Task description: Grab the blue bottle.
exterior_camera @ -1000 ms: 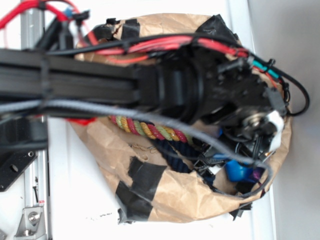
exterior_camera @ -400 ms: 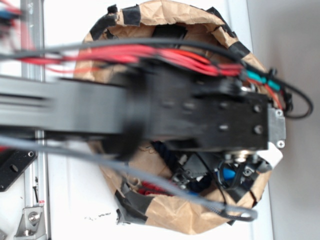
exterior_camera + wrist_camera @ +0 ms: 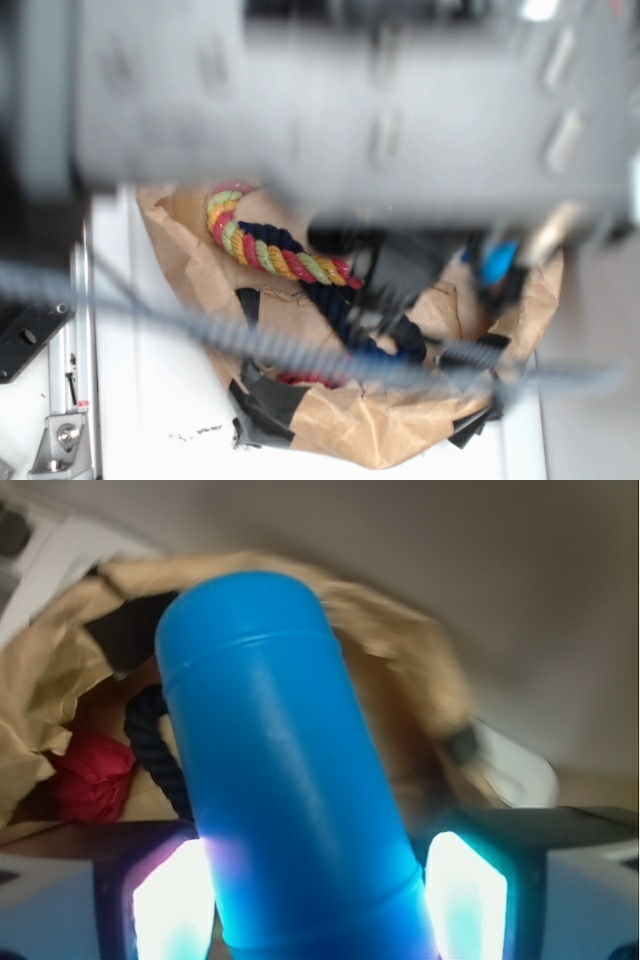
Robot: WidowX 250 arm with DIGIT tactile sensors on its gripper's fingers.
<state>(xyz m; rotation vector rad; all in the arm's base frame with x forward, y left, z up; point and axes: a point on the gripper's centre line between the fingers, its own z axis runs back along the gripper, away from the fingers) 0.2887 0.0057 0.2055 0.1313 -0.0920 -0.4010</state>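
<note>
1. Bright blue smooth plastic bottle: clamped between the two glowing pads of the gripper, base end pointing away from the wrist camera; raised above the bag; in the exterior view a small blue patch near the bag's right edge.
2. Crumpled brown paper bag with black tape patches: lies open on the white bench.
3. Multicoloured twisted rope: inside the bag, upper left.
4. Dark navy rope: beside it, toward the bag's middle.
5. Red item: in the bag, identity unclear.
</note>
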